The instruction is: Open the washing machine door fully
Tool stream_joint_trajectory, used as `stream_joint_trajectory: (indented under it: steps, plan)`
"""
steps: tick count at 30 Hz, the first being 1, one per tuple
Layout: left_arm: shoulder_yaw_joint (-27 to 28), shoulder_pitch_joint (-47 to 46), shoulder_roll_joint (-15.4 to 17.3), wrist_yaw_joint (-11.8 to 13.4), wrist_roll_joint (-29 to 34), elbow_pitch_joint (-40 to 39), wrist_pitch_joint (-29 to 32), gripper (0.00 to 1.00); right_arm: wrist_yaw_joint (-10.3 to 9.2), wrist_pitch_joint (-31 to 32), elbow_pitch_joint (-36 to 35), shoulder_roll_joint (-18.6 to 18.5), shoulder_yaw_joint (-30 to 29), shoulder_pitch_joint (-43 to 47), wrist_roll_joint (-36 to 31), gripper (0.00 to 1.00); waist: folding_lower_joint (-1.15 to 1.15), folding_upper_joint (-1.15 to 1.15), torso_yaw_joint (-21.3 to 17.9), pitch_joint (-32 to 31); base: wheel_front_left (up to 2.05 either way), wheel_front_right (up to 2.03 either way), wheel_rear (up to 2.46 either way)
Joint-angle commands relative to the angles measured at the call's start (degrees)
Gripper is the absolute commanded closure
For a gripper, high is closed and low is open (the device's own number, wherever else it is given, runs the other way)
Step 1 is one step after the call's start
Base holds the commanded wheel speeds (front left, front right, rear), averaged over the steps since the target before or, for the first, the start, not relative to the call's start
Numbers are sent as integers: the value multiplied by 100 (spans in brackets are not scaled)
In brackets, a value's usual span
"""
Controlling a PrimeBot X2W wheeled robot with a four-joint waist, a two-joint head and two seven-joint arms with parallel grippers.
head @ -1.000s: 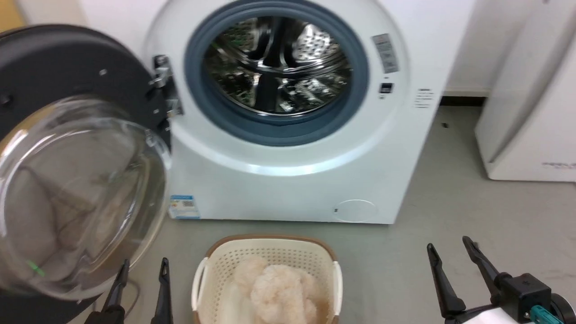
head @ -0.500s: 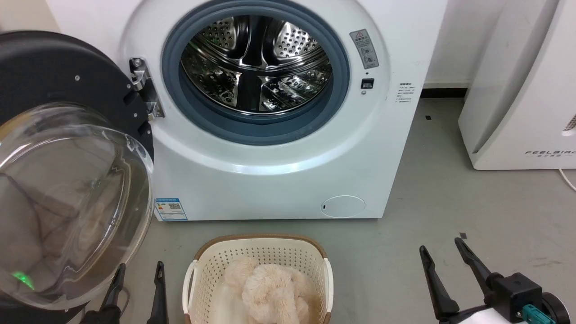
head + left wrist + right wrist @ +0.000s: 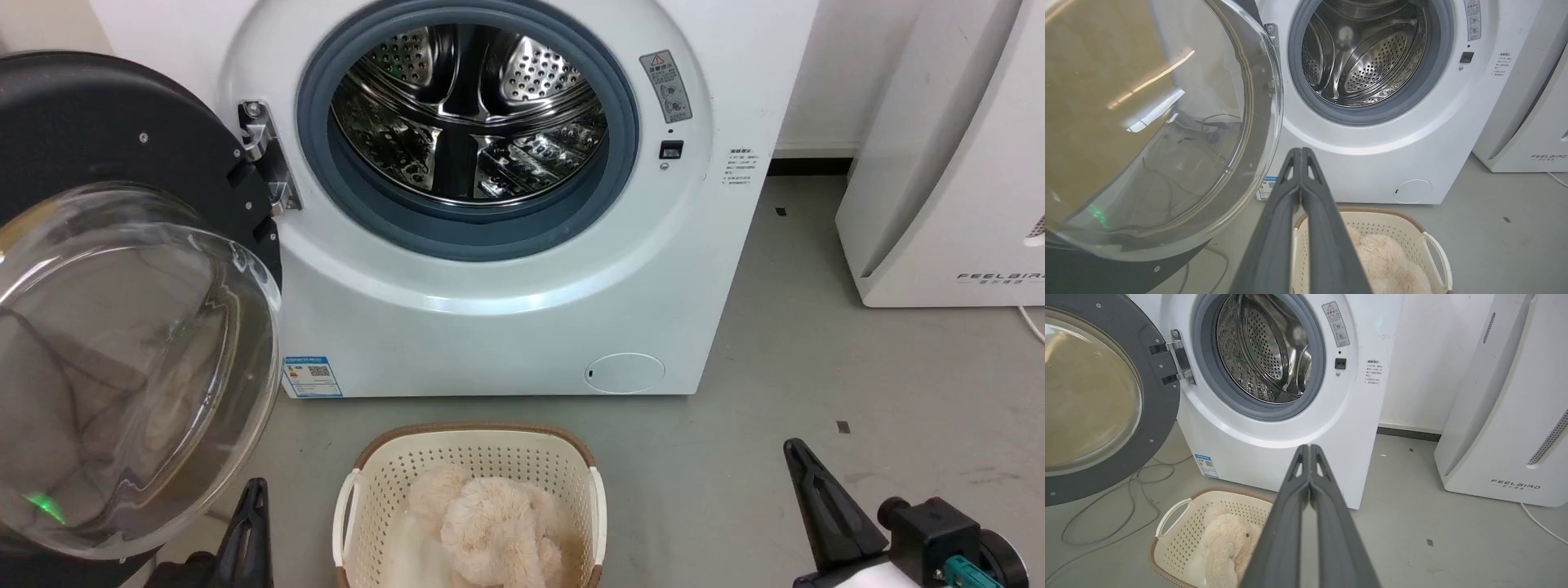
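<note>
The white washing machine (image 3: pixel 490 327) faces me with its steel drum (image 3: pixel 469 114) exposed inside the grey gasket (image 3: pixel 490 237). The washing machine door (image 3: pixel 122 139) hangs swung out to the left on its hinge (image 3: pixel 265 155), dark inner rim and clear glass bowl (image 3: pixel 122 367) turned toward me. My left gripper (image 3: pixel 257 490) sits low, just right of the bowl's lower edge, shut and empty. In the left wrist view its fingertips (image 3: pixel 1301 152) meet beside the door (image 3: pixel 1147 122). My right gripper (image 3: pixel 794 447) is shut and empty over the floor at the lower right; its fingertips (image 3: pixel 1309 448) point at the machine (image 3: pixel 1274 457).
A cream laundry basket (image 3: pixel 473 430) holding a beige plush toy (image 3: pixel 490 523) stands on the grey floor right before the machine, between my arms. The white FEELBIRD appliance (image 3: pixel 939 163) stands at the right. Loose cable (image 3: pixel 1126 514) lies on the floor under the door.
Both grippers have gone from open to shut and sit slightly lower in the head view. The camera shifted early on; the door and machine have stayed put.
</note>
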Motion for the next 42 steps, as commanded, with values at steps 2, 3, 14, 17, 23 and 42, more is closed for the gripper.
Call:
stream_joint_trajectory:
  steps: [2, 3, 14, 17, 23, 42]
  plan:
    - [16, -65, -31, -27, 51, 2, 42, 100, 0, 13, 26, 1, -12, -52, -22, 100, 0, 0, 0, 1, 0, 0, 0]
    - [18, -74, -38, -31, 60, 2, 53, 100, 0, 15, 31, 1, -15, -58, -25, 100, 0, 0, 0, 1, 0, 0, 0]
    - [37, -165, -108, -78, 155, 3, 163, 100, 1, 33, 87, 3, -43, -125, -58, 100, 0, 0, 0, 4, 0, 0, 0]
    - [42, -190, -127, -91, 180, 3, 194, 100, 1, 38, 103, 4, -51, -143, -67, 100, 0, 0, 0, 5, 0, 0, 0]
    - [52, -240, -166, -116, 232, 3, 254, 100, 1, 49, 133, 4, -67, -180, -85, 100, 0, 0, 1, 6, 0, 0, 0]
    - [85, -397, -288, -198, 396, 5, 446, 100, 2, 80, 231, 7, -117, -295, -143, 100, 0, 0, 1, 12, 0, 0, 0]
